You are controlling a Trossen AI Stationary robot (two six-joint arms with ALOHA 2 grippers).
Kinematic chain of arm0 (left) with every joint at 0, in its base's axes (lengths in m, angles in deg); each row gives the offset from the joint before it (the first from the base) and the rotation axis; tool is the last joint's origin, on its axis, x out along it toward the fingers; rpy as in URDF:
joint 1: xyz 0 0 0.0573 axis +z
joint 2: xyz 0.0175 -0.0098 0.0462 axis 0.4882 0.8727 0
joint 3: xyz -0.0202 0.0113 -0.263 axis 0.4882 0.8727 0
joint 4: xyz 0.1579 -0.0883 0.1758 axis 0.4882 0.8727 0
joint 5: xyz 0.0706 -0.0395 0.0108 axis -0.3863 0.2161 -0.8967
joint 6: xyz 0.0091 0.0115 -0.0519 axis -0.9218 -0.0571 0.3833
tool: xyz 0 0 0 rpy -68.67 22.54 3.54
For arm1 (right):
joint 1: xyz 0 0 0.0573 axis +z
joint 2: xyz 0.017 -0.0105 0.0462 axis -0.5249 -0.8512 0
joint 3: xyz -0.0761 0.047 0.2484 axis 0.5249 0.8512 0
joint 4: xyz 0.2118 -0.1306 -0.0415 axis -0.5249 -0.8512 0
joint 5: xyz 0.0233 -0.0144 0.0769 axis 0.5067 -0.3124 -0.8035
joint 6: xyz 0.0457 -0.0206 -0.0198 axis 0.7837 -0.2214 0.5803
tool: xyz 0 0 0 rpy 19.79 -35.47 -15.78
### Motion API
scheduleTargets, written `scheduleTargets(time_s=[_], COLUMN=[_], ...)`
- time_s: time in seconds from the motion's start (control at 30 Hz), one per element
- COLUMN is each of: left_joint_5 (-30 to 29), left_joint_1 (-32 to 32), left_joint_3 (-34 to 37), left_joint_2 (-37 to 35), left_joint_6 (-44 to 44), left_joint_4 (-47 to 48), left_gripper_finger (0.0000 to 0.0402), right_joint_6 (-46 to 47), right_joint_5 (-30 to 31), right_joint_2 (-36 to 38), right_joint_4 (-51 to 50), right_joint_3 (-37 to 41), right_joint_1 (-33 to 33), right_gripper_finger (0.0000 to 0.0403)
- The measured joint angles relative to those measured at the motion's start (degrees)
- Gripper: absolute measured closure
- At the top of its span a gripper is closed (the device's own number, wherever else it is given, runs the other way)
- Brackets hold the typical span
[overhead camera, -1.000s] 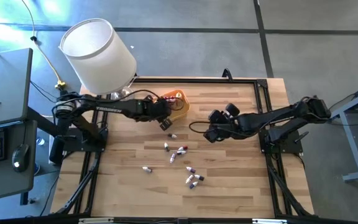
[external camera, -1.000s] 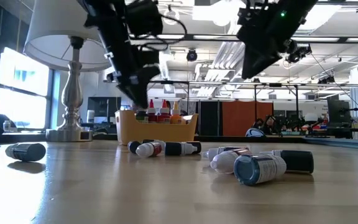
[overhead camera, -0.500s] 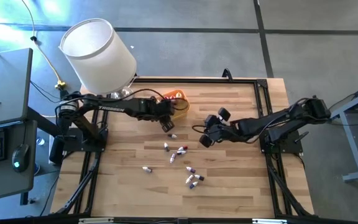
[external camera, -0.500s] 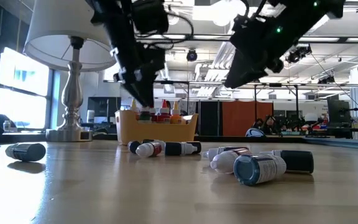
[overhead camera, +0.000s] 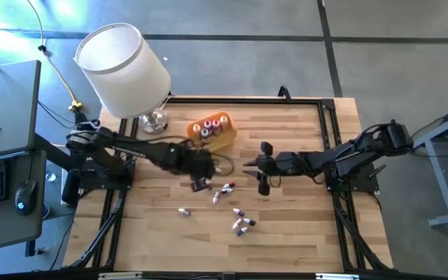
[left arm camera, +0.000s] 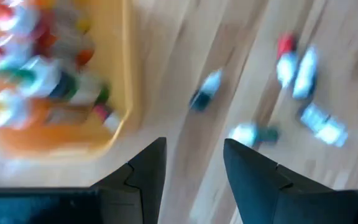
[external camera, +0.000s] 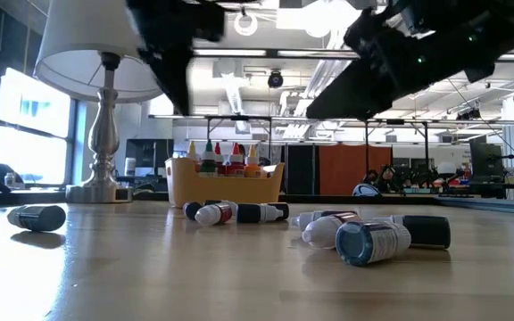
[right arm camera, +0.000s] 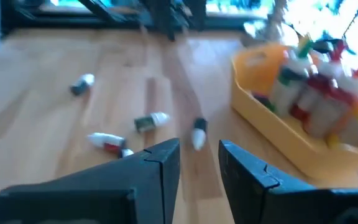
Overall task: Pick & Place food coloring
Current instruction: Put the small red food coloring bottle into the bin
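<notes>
Several tiny food coloring bottles (overhead camera: pixel 224 189) lie on their sides on the wooden table; more stand upright in the orange tray (overhead camera: pixel 211 131). In the low view the loose bottles (external camera: pixel 364 239) lie in front of the tray (external camera: pixel 226 183). My left gripper (overhead camera: pixel 201 182) hovers open just left of the loose bottles, and its wrist view shows the gripper (left arm camera: pixel 194 165) above bare wood, with the tray (left arm camera: pixel 73 134) and bottles (left arm camera: pixel 205 98) ahead. My right gripper (overhead camera: pixel 261 176) hovers open to their right; the gripper (right arm camera: pixel 199 158) faces the bottles (right arm camera: pixel 151 121) and tray (right arm camera: pixel 291 140).
A lamp with a white shade (overhead camera: pixel 123 68) stands at the table's far left corner, its metal base (external camera: pixel 105 134) beside the tray. Bare wood lies along the near edge and the far right of the table.
My left gripper has swung from beside the tray toward the near edge and now hangs by the loose bottles. My right gripper has moved toward the table's left and near edge and turned toward the bottles. The tray's bottles, earlier covered by the left arm, now show.
</notes>
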Motion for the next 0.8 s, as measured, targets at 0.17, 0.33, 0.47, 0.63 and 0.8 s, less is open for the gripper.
scheduleTargets(time_s=[0.17,0.33,0.47,0.63,0.8], left_joint_5=[-9.8,-17.0,-22.6,-29.3,-30.7], left_joint_1=[-6.2,-12.3,-18.3,-26.0,-32.5], left_joint_3=[-2.1,-2.4,0.1,10.1,22.2], left_joint_2=[-4.2,-10.1,-14.7,-20.8,-25.3], left_joint_6=[9.3,20.2,25.7,33.4,35.2], left_joint_4=[13.4,22.0,25.7,20.7,7.1], left_gripper_finger=[0.0246,0.0246,0.0246,0.0246,0.0246], right_joint_6=[-8.6,-13.3,-12.9,-9.9,-3.7], right_joint_5=[-1.4,-1.1,-2.3,-2.6,-3.1], right_joint_2=[-4.6,-9.9,-13.9,-17.9,-20.8], right_joint_4=[14.6,22.2,20.2,14.4,7.5], right_joint_3=[1.0,-1.7,-4.5,-9.4,-13.8], right_joint_1=[2.0,3.7,4.6,4.5,3.7], right_gripper_finger=[0.0299,0.03,0.0299,0.0298,0.0279])
